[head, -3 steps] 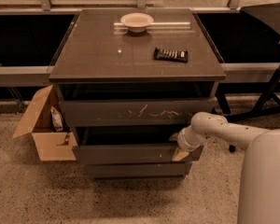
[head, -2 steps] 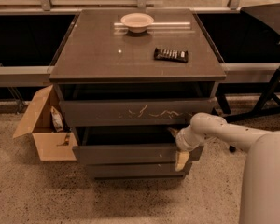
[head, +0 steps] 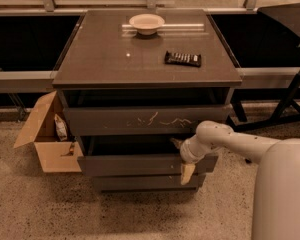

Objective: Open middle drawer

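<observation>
The gripper (head: 181, 158) sits at the right end of the middle drawer (head: 135, 165), open over the top edge of its front; one pale finger (head: 186, 173) hangs down the outer face and the other dips into the dark interior behind it. That placement makes sense, since the front is flat and has no handle, so the lip is the only purchase. The arm (head: 230, 139) reaches in from the right, low and roughly level with the drawer, which suits a straight outward pull; the drawer stands partly out, its shallow inside showing beneath the scratched upper drawer (head: 140, 120) (itself slightly proud of the cabinet). The lowest front (head: 140, 183) lies flush below. On the cabinet top (head: 105, 59) rest a bowl (head: 146, 22) and a flat dark bar (head: 183, 58), well apart; a cardboard box (head: 45, 134) stands open on the floor just beside the cabinet's left.
</observation>
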`<act>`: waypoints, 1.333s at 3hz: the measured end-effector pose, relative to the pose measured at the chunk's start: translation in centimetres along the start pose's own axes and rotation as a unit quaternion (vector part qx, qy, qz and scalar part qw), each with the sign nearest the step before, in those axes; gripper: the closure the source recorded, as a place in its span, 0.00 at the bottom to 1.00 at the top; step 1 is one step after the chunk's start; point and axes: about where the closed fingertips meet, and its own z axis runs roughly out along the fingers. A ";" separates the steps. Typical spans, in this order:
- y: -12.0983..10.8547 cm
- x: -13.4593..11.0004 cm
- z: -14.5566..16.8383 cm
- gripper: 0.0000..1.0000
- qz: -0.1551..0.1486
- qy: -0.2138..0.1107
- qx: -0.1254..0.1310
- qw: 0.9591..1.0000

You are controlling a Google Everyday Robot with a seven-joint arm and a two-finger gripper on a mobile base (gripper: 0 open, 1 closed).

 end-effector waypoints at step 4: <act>3.0 -4.5 0.4 0.95 -0.009 -0.029 -0.049 0.998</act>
